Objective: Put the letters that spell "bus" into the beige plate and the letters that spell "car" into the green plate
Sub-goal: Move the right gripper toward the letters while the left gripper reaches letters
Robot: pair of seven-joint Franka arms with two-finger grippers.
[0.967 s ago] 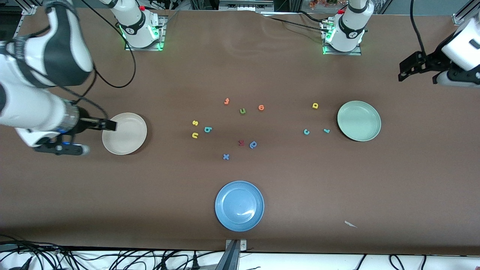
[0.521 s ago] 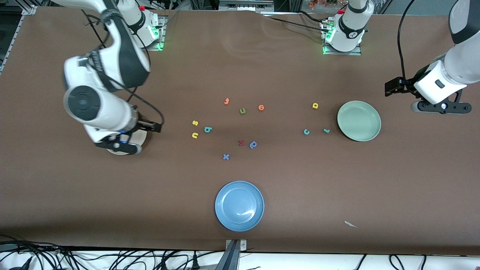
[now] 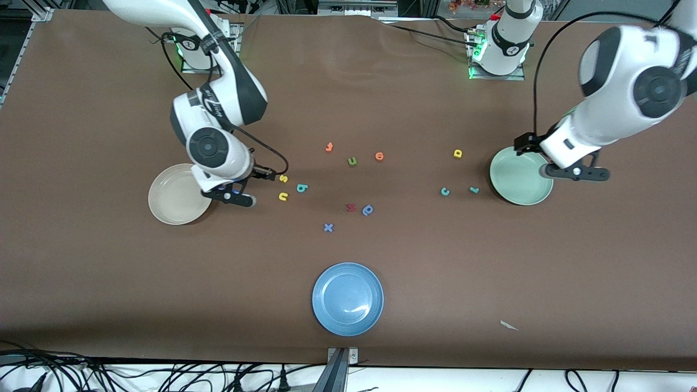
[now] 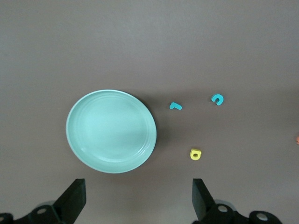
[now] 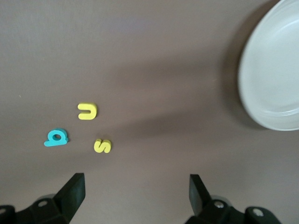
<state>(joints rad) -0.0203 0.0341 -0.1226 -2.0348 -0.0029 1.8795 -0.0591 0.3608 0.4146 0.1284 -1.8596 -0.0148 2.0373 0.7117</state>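
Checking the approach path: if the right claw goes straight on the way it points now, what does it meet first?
The right claw, open, points toward the yellow "s", so probably that letter first; the claw is still well above the table.

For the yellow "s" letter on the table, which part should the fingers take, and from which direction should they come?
The yellow "s" lies flat on the table, apart from the yellow "u" and teal "b". Probably best to come straight down from above and pinch across its narrow width at the middle curve. The right gripper, open, is still well above the table.
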